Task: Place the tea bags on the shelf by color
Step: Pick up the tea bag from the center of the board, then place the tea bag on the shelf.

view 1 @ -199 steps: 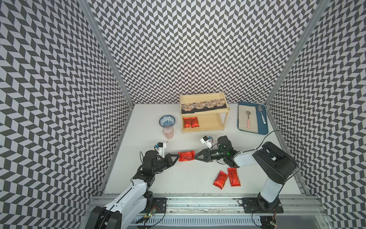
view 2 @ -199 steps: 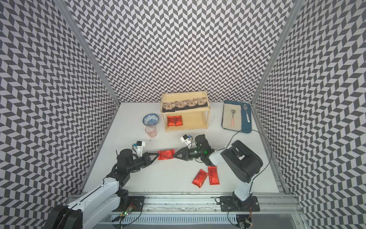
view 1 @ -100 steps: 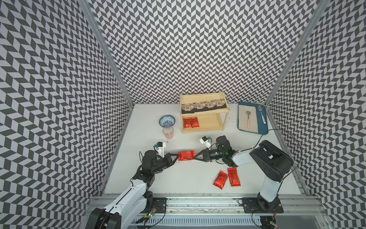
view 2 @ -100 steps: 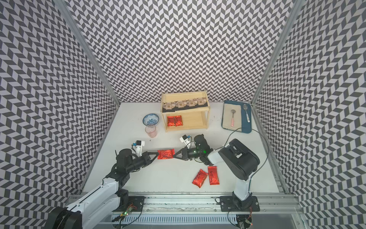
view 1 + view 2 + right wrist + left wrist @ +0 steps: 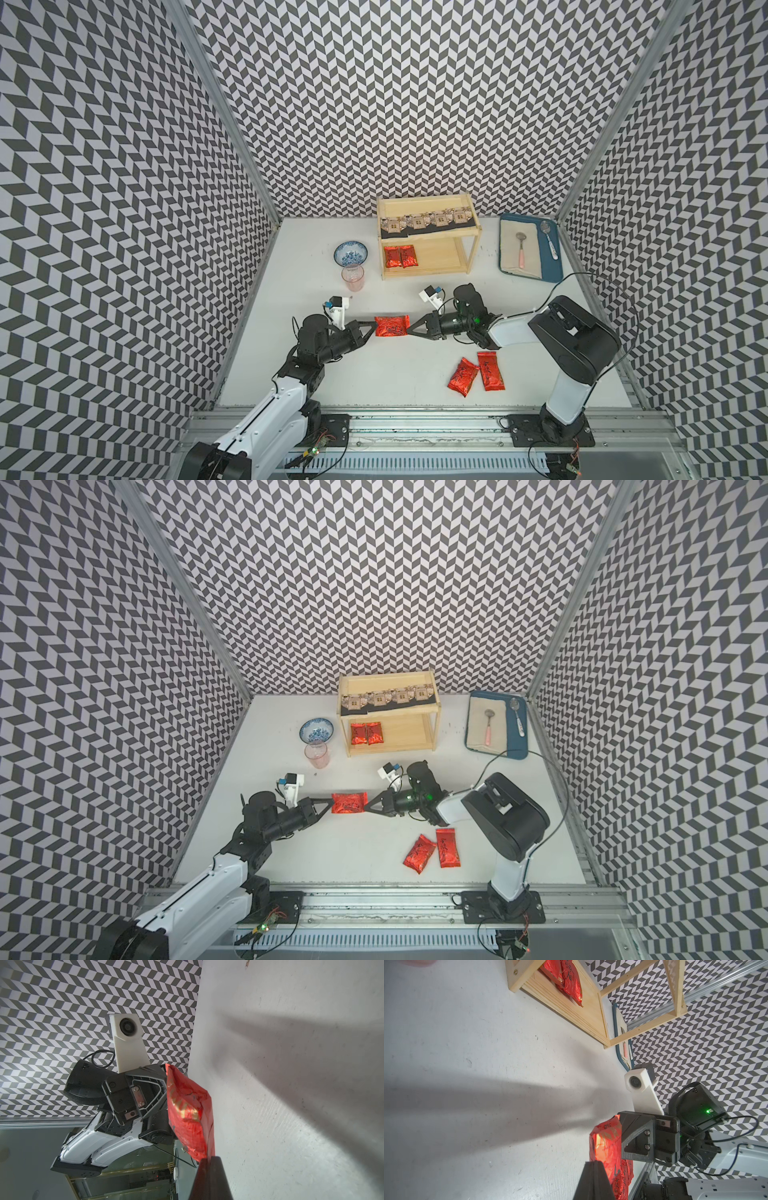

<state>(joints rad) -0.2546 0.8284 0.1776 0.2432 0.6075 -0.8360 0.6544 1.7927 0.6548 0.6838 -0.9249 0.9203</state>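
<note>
A red tea bag point(image 5: 390, 326) hangs just above the table between my two grippers, seen in both top views. My left gripper point(image 5: 371, 328) pinches its left seam, fingers together in the left wrist view point(image 5: 594, 1162). The right gripper point(image 5: 410, 330) is shut on the opposite seam point(image 5: 207, 1159). Two more red tea bags point(image 5: 462, 377) point(image 5: 490, 371) lie flat on the table near the right arm. The pale wood shelf point(image 5: 428, 272) stands at the back: several black tea bags point(image 5: 428, 220) line its top tier, two red ones point(image 5: 400, 256) lie on its lower board.
A blue-patterned bowl point(image 5: 351, 253) and a pink cup point(image 5: 353, 277) stand left of the shelf. A blue tray point(image 5: 550, 266) with two spoons on a cloth lies at the back right. Patterned walls close in three sides.
The right gripper's jaws have closed on the red tea bag's right seam. The bag and both arms have stayed nearly in place.
</note>
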